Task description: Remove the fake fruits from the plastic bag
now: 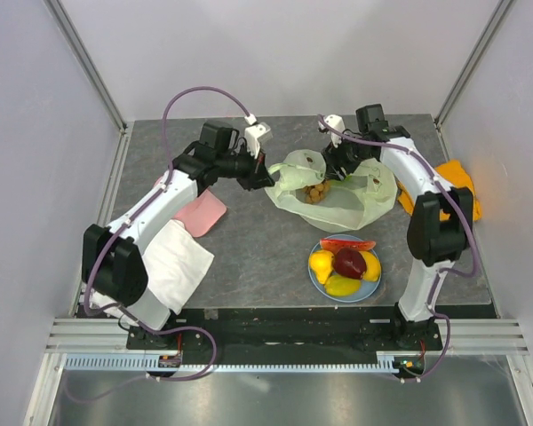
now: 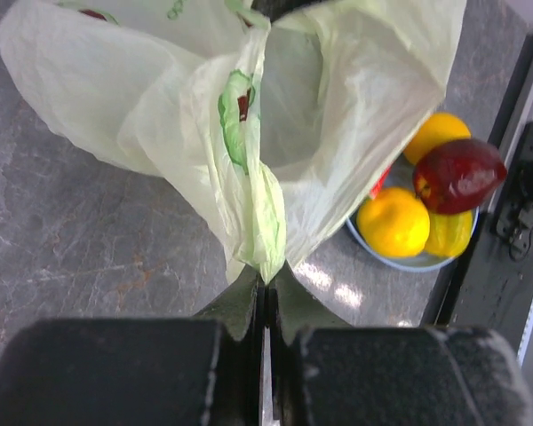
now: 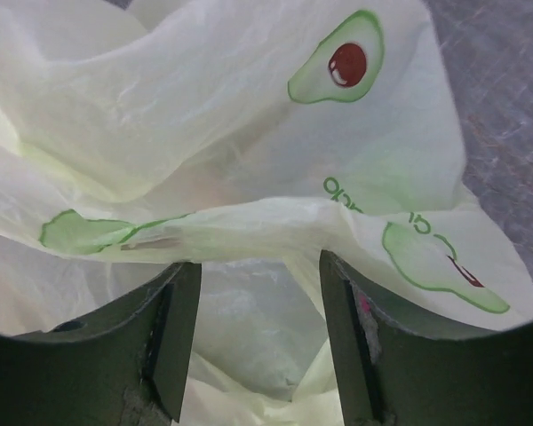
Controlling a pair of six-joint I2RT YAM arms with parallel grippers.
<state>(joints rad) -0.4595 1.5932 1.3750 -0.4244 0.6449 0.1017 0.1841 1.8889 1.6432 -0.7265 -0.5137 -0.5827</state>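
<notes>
The pale yellow-green plastic bag [image 1: 338, 191] lies at the middle back of the table, its mouth held open. A brown fake fruit [image 1: 315, 192] shows inside it. My left gripper [image 1: 265, 174] is shut on the bag's left edge, pinching a fold of the bag [image 2: 262, 222]. My right gripper [image 1: 336, 170] is open over the bag's far side, and bag film [image 3: 249, 160] fills its view beyond the jaws. A light-blue plate [image 1: 314, 279] in front holds yellow, dark red and red fruits [image 1: 348, 263]; these fruits also show in the left wrist view [image 2: 457, 173].
A pink cloth [image 1: 202, 213] and a white folded cloth [image 1: 176, 263] lie at the left under my left arm. An orange cloth [image 1: 462, 182] lies at the right edge behind my right arm. Frame walls enclose the table.
</notes>
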